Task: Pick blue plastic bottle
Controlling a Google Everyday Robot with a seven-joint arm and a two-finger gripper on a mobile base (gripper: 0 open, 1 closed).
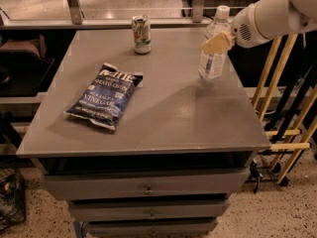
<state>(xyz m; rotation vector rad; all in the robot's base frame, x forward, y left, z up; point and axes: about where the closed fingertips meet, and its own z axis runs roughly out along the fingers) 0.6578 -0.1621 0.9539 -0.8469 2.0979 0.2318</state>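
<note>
Three things at the table (168, 128); nearest, the chip bag (105, 96) lies flat at left; farther right, the bottle (212, 66) is upright, slightly lifted; the gripper (217, 42) is right at its shoulder, pinching it; farthest back, the can (141, 33); lifting higher looks left to do.

One blue plastic bottle (212, 66), one soda can (141, 33), one chip bag (105, 95), one table (198, 120); one hand (216, 42) at bottle.

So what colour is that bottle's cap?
White cap, best seen in the camera view; the claw is up against the bottle.
</note>
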